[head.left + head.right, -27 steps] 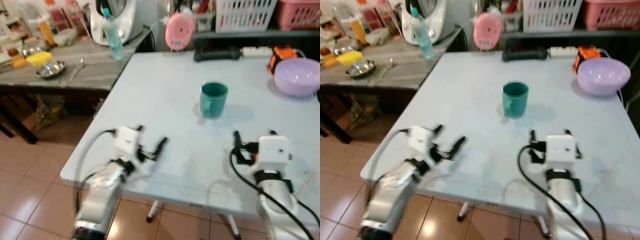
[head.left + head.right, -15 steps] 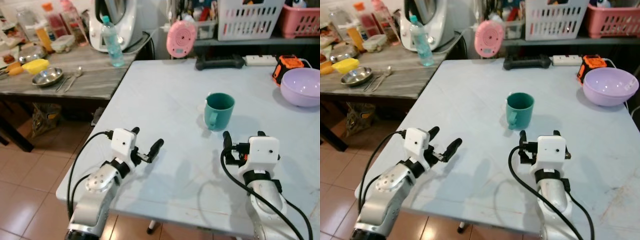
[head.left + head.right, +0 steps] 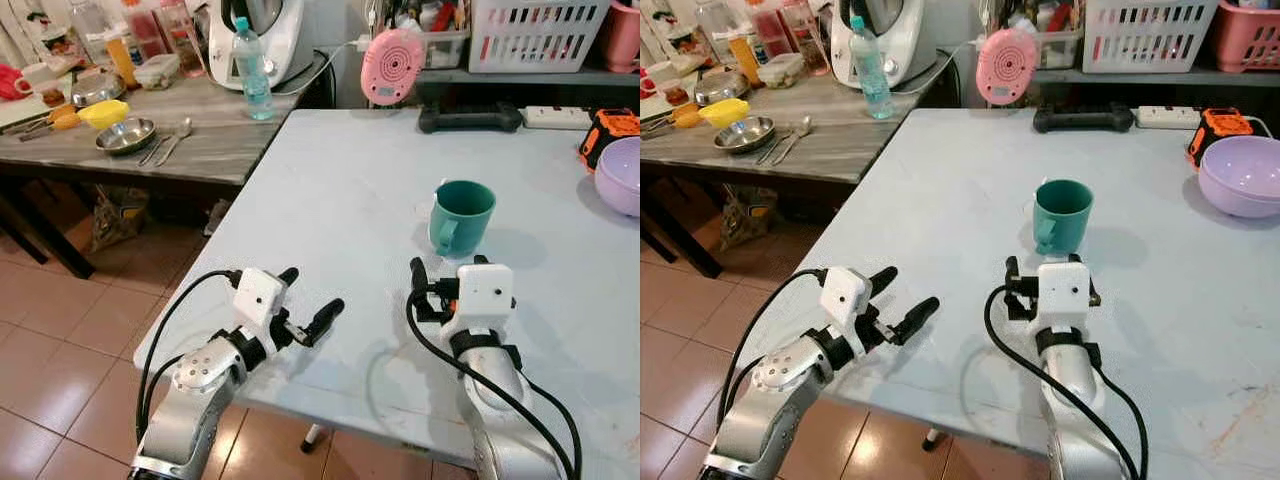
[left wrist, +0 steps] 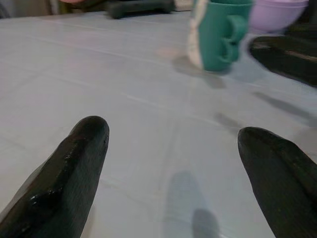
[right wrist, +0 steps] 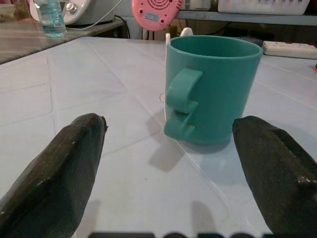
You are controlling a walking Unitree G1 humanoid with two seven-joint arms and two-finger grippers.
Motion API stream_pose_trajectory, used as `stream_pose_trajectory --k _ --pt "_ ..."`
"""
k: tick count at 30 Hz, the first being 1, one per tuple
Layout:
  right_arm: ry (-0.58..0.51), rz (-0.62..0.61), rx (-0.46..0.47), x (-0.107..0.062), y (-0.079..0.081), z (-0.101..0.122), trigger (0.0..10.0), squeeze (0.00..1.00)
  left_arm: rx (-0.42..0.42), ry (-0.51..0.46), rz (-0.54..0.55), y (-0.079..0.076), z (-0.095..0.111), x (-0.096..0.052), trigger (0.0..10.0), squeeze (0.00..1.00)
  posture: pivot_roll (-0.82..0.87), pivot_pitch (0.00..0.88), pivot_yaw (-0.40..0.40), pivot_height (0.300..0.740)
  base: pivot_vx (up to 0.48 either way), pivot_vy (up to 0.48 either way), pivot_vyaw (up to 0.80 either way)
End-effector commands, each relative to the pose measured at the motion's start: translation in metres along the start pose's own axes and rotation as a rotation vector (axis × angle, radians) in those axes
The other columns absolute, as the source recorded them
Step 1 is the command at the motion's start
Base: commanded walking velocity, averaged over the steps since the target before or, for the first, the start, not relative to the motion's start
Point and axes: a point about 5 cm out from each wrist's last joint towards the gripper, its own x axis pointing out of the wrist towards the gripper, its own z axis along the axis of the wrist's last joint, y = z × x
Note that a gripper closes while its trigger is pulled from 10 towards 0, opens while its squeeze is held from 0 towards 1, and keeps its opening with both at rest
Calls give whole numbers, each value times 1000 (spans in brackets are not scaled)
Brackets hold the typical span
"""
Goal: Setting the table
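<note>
Table [image 3: 330, 200], pale blue-grey and square, takes up most of the scene, with a darker wooden side table [image 3: 200, 150] to its far left carrying a water bottle [image 3: 253, 58], a steel dish [image 3: 126, 136] and spoons. Along the far edge sit a pink round gadget [image 3: 394, 66] and a white power strip, and at the far right a lilac bowl [image 3: 1238, 174].

Near the middle stands the teal mug [image 3: 461, 216], upright and empty, its handle turned toward the robot. The right gripper [image 5: 171, 163] rests low over the tabletop just near of the mug, fingers spread wide with nothing between them, and the mug sits framed in that gap. The left gripper [image 3: 300, 310] hovers at the near left edge, fingers likewise parted and empty, well apart from the mug.

The step looks like an approach to the mug. Next, the right gripper would need to advance and close around the mug's body, clear of the handle.
</note>
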Motion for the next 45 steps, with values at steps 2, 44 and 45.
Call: stream_pose_trajectory --k 2,44,45 --pt "-1 -15 13 5 6 0 10000 0 2 4 -58 -4 3 -4 10000 0 -120 102 131 740 0 0 0" --pt "-38 -254 -25 42 -6 1 0 0 -23 45 -107 -9 4 -6 10000 0 -104 121 156 740 0 0 0" --pt "-40 -260 -30 42 -9 1 0 0 -23 45 -107 -9 4 -6 10000 0 -104 121 157 740 0 0 0"
